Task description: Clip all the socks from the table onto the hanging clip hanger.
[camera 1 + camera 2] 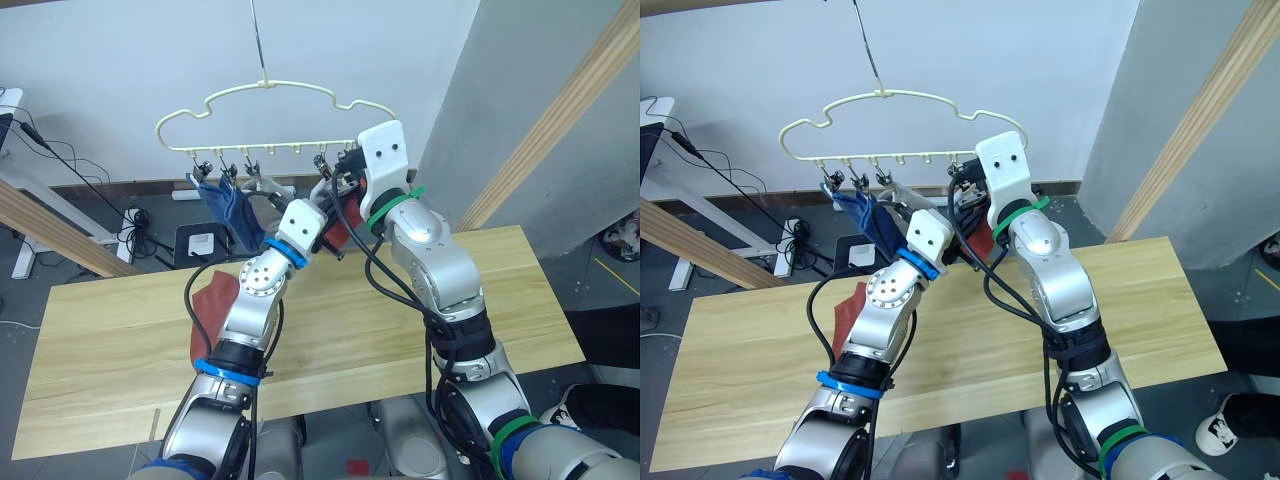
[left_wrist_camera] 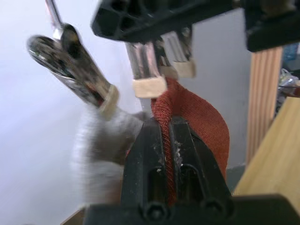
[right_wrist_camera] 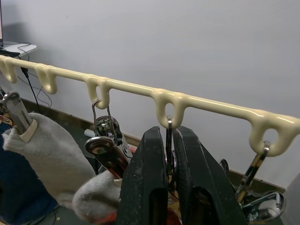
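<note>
- The bench (image 1: 520, 300) lay well below both sets of fingers, with one rust-red sock (image 1: 205, 310) left on it.
- The clip hanger (image 1: 270, 95) hung above; blue sock (image 1: 232, 212) and grey sock (image 3: 51, 145) were already clipped.
- The left gripper (image 2: 171, 136) had its fingers pinching a second rust-red sock (image 2: 197, 112) just under a clip (image 2: 150, 70).
- The right gripper (image 3: 169, 145) had its fingers squeezing that clip's wire.
- Judged mid-clipping: next, the hem must enter the clip's mouth before release.

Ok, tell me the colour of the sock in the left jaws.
Rust-red sock; clearest in the left wrist view.
</note>
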Action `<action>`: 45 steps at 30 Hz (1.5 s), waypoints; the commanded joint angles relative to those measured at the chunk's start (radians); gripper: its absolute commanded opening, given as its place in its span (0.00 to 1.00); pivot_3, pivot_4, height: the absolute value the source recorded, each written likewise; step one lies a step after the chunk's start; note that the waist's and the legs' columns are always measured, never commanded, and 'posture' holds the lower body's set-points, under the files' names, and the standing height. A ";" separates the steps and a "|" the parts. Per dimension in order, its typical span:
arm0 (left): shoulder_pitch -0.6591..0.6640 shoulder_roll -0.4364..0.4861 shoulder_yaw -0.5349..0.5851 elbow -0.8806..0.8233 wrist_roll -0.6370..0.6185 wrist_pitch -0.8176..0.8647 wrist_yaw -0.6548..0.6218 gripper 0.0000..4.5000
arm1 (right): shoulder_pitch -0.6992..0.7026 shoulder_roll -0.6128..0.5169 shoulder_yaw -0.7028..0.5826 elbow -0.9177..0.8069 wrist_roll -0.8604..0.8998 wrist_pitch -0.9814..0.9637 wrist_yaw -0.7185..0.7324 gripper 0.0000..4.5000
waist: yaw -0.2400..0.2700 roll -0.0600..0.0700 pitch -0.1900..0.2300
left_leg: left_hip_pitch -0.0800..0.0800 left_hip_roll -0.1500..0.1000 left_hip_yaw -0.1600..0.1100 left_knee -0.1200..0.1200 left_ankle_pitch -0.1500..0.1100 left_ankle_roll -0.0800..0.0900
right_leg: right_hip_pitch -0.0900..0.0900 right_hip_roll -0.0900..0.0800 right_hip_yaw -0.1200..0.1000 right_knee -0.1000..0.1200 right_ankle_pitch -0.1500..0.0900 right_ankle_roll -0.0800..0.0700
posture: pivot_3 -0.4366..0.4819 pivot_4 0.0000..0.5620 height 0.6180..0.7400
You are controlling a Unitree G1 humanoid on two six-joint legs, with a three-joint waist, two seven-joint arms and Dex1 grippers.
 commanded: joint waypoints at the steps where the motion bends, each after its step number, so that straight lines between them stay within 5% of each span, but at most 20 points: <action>1: -0.018 -0.004 0.012 -0.029 0.001 -0.025 0.018 0.01 | -0.004 0.002 0.005 -0.041 0.003 0.000 0.002 0.00 | 0.000 0.000 0.000 | 0.000 0.000 0.000 0.000 0.000 0.000 | 0.000 0.000 0.000 0.000 0.000 0.000 | 0.17 0.58 0.92; 6: -0.019 -0.008 0.008 -0.040 -0.003 -0.020 0.020 0.01 | -0.001 0.004 0.009 -0.042 0.005 0.012 0.004 0.00 | 0.000 0.000 0.000 | 0.000 0.000 0.000 0.000 0.000 0.000 | 0.000 0.000 0.000 0.000 0.000 0.000 | 0.17 0.58 0.92; 16: -0.033 -0.013 0.007 -0.037 -0.002 -0.020 0.026 0.00 | 0.003 0.005 -0.012 -0.094 0.026 0.044 0.011 0.79 | 0.000 0.000 0.000 | 0.000 0.000 0.000 0.000 0.000 0.000 | 0.000 0.000 0.000 0.000 0.000 0.000 | 0.18 0.58 0.92; 24: -0.039 -0.017 0.009 -0.026 -0.010 -0.014 0.023 0.00 | 0.079 -0.057 -0.003 -0.301 0.101 0.162 0.097 0.79 | 0.001 0.000 0.000 | 0.000 0.000 0.000 0.000 0.000 0.000 | 0.000 0.000 0.000 0.000 0.000 0.000 | 0.17 0.58 0.92; 34: -0.006 0.001 -0.002 -0.047 -0.026 0.007 -0.021 0.59 | 0.154 -0.167 -0.018 -0.478 0.192 0.253 0.179 0.80 | 0.001 0.000 0.000 | 0.000 0.000 0.000 0.000 0.000 0.000 | 0.000 0.000 0.000 0.001 0.000 0.000 | 0.17 0.59 0.92; 40: 0.056 0.055 0.013 -0.147 -0.105 0.081 -0.123 0.59 | 0.189 -0.227 -0.035 -0.529 0.203 0.234 0.182 0.80 | 0.000 0.000 0.000 | 0.000 0.000 0.000 0.000 0.000 0.000 | 0.000 0.000 0.000 0.000 0.000 0.000 | 0.16 0.59 0.92; 45: 0.122 0.181 0.050 -0.359 -0.286 0.275 -0.285 0.59 | 0.219 -0.260 -0.014 -0.516 0.124 0.156 0.116 0.80 | 0.000 0.000 0.000 | 0.000 0.000 0.000 0.000 0.000 0.000 | 0.000 0.001 0.000 0.000 0.000 0.000 | 0.17 0.59 0.92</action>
